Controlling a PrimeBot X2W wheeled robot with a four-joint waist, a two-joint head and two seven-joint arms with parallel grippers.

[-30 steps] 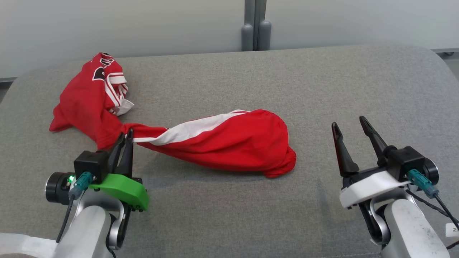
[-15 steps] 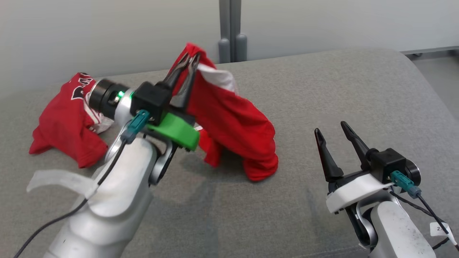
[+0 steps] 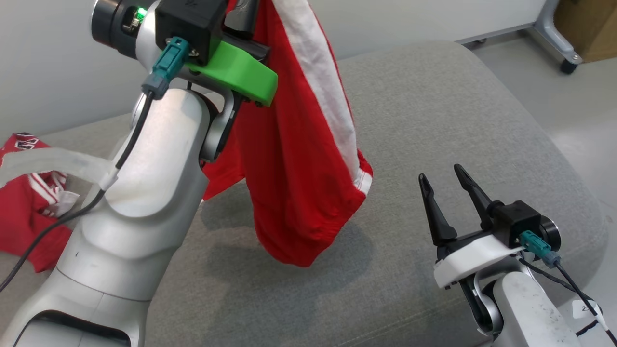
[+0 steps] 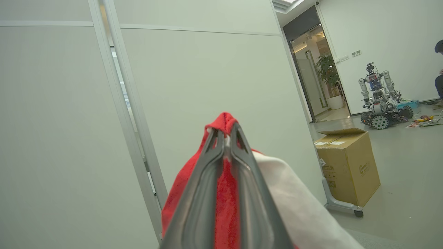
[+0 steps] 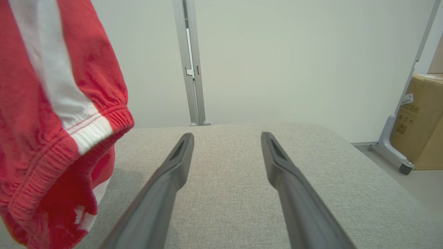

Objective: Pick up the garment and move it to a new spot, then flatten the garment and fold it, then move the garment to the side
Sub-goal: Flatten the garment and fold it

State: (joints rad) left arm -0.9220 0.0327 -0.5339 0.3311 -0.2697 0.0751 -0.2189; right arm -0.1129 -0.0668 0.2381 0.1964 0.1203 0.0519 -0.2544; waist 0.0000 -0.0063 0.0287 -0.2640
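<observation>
Hanging limp from pinching left claw (image 4: 225, 133), upper frame: garment (image 3: 294, 159), likely soft, light; right claw (image 3: 439, 172) wide, free for waistband (image 5: 52, 162).

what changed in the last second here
The left gripper, shut on the red garment all along, swung up high, and the garment that lay on the grey cushion now hangs from it. The right gripper stayed open and low; the other red garment stayed lying at the left.
</observation>
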